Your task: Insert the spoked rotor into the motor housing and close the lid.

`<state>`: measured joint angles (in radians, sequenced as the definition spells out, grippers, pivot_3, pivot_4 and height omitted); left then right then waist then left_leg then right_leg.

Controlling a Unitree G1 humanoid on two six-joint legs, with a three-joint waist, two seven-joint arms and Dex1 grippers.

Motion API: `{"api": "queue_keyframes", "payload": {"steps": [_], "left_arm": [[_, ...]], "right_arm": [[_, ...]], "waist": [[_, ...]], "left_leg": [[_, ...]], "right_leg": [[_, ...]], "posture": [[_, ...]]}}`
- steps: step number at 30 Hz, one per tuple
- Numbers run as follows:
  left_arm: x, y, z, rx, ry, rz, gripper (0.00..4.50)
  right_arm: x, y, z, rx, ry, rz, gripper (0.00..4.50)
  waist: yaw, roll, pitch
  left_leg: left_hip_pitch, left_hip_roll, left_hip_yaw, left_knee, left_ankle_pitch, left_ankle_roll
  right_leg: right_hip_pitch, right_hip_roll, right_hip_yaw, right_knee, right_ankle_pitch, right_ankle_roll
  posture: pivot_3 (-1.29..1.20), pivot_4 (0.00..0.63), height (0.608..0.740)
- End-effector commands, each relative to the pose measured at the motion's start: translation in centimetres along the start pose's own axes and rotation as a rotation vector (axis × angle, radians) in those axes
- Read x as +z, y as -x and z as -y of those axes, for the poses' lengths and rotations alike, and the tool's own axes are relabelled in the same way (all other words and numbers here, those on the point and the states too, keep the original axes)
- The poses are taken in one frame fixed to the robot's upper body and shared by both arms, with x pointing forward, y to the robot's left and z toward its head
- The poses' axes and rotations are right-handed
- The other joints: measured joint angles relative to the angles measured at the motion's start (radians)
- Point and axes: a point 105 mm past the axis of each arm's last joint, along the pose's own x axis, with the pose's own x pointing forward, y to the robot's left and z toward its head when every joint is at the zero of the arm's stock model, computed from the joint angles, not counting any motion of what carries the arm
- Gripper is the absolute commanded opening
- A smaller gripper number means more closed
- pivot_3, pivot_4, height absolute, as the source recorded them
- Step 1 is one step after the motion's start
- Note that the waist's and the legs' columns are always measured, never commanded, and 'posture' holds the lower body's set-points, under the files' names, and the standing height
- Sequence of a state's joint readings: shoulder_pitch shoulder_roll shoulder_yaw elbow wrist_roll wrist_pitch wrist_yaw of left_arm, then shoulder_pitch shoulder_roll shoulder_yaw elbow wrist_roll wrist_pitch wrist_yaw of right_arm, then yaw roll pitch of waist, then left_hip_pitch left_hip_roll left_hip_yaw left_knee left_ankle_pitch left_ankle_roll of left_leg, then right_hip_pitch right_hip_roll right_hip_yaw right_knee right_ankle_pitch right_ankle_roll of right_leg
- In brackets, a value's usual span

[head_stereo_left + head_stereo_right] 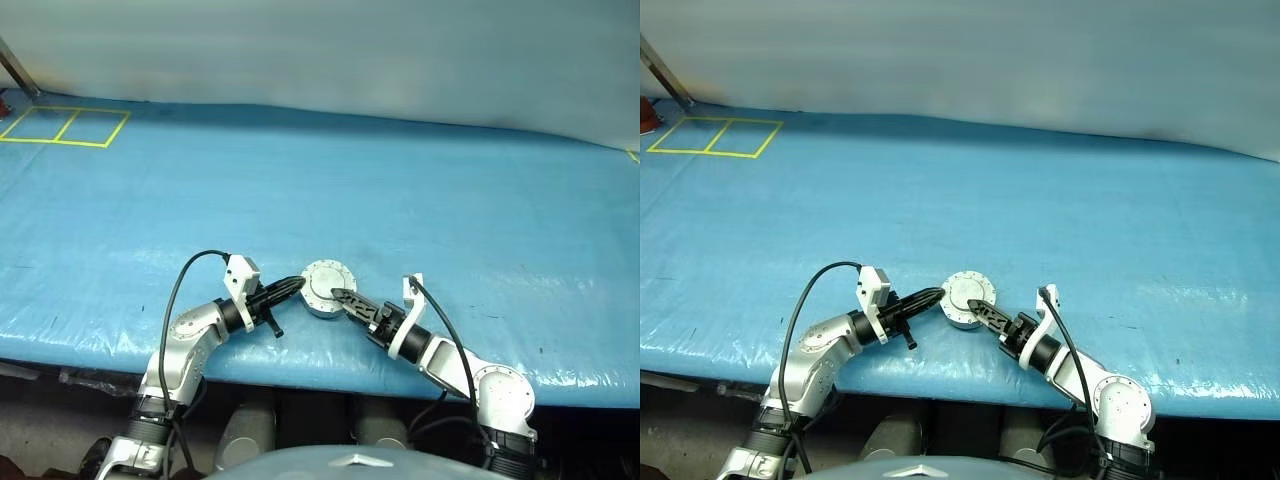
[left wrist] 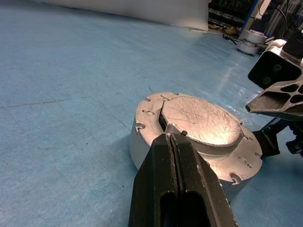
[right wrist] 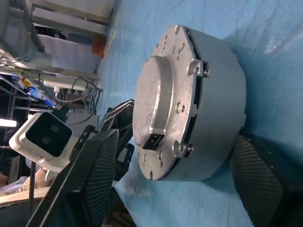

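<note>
The left tool [image 1: 296, 286] has its two black fingers pressed together with nothing between them. It reaches in level from the left, and its tip sits against the left edge of the housing [image 1: 326, 288], right at the rim of the lid [image 2: 201, 118]; in the left wrist view the fingertip lies over the near edge of the flange, beside a small dark notch in the lid's raised centre.

The right tool [image 1: 345, 297] comes in from the right and is spread wide. In the right wrist view its two ribbed black fingers [image 3: 90, 175] stand on opposite sides of the housing, one at the lid side and one at the round wall, so the housing lies between them. Whether the pads actually press on the metal cannot be told.

The housing is a squat silver drum resting on the blue table [image 1: 400, 190], near the front edge and between the two tools. The lid is on it: a flat flange with small holes and screw tabs around a raised, scratched, shiny disc.

Far off on the table's back left corner is a rectangle of yellow tape [image 1: 65, 126], split into two boxes.
</note>
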<state>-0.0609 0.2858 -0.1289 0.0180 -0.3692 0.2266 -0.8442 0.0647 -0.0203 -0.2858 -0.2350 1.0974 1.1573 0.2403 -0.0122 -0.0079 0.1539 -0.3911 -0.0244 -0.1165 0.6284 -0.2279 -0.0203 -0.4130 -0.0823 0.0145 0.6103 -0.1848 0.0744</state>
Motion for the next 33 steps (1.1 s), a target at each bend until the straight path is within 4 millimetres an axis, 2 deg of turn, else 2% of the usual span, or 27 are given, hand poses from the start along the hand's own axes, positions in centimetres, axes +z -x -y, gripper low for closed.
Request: {"api": "queue_keyframes", "payload": {"steps": [1,2,9,14,21,25,30,33], "left_arm": [[-0.7,-0.1,0.9,-0.031,0.003,-0.026,0.0],[-0.8,-0.1,0.9,-0.031,0.003,-0.027,0.0],[-0.9,-0.1,0.9,-0.034,0.001,-0.031,0.0],[-0.8,-0.1,0.8,-0.029,-0.004,-0.028,0.0],[-0.2,-0.1,0.3,0.012,0.021,0.014,0.0],[1.3,-0.2,0.0,0.036,0.226,0.135,0.0],[3.0,-0.1,-0.2,0.034,0.344,0.253,0.0],[4.2,0.1,-0.9,0.075,0.433,0.38,0.57]], "right_arm": [[0.6,0.0,-1.2,0.076,-0.021,0.04,2.56],[0.6,0.0,-1.3,0.081,-0.027,0.044,2.28],[0.4,-0.1,-1.1,0.072,-0.031,0.033,2.28],[0.2,-0.2,-0.1,0.004,-0.024,0.015,1.18],[0.9,-0.4,-0.7,0.038,-0.028,0.048,1.18],[2.8,-0.4,-2.6,0.15,-0.085,0.16,1.18],[4.8,-0.4,-4.8,0.239,-0.112,0.257,1.18],[6.2,-0.1,-6.4,0.308,-0.121,0.318,1.18]], "waist": [[-0.001,0.0,0.0],[-0.002,0.001,0.0],[-0.002,0.001,0.0],[-0.003,0.001,0.0],[-0.005,0.001,0.0],[-0.006,0.001,0.001],[-0.018,0.004,0.005],[-0.02,0.004,0.006]], "left_leg": [[0.0,0.0,0.0,0.0,0.0,0.0],[-0.001,0.0,0.0,0.0,0.0,0.0],[-0.001,0.0,0.0,0.0,0.0,0.0],[-0.001,0.0,0.0,0.0,0.0,0.0],[0.0,0.0,0.0,0.0,0.0,0.0],[-0.001,0.0,-0.001,0.001,0.0,0.0],[-0.003,0.0,-0.001,0.001,0.0,0.0],[-0.003,0.0,-0.001,0.001,0.0,0.0]], "right_leg": [[0.0,0.0,0.0,0.0,0.0,0.0],[-0.001,0.0,0.0,0.0,0.0,0.0],[-0.001,0.0,0.0,0.0,0.0,0.0],[-0.001,0.0,0.0,0.0,0.0,0.0],[0.0,0.0,0.0,0.0,0.0,0.0],[-0.001,0.0,0.0,0.0,0.0,0.0],[-0.002,0.001,0.0,0.0,0.0,0.0],[-0.002,0.001,-0.001,0.0,0.0,0.0]], "posture": [[0.0,0.15,0.74],[0.0,0.15,0.74],[0.0,0.15,0.74],[0.0,0.15,0.74],[0.0,0.15,0.74],[0.0,0.15,0.74],[0.0,0.15,0.74],[0.0,0.15,0.74]]}}
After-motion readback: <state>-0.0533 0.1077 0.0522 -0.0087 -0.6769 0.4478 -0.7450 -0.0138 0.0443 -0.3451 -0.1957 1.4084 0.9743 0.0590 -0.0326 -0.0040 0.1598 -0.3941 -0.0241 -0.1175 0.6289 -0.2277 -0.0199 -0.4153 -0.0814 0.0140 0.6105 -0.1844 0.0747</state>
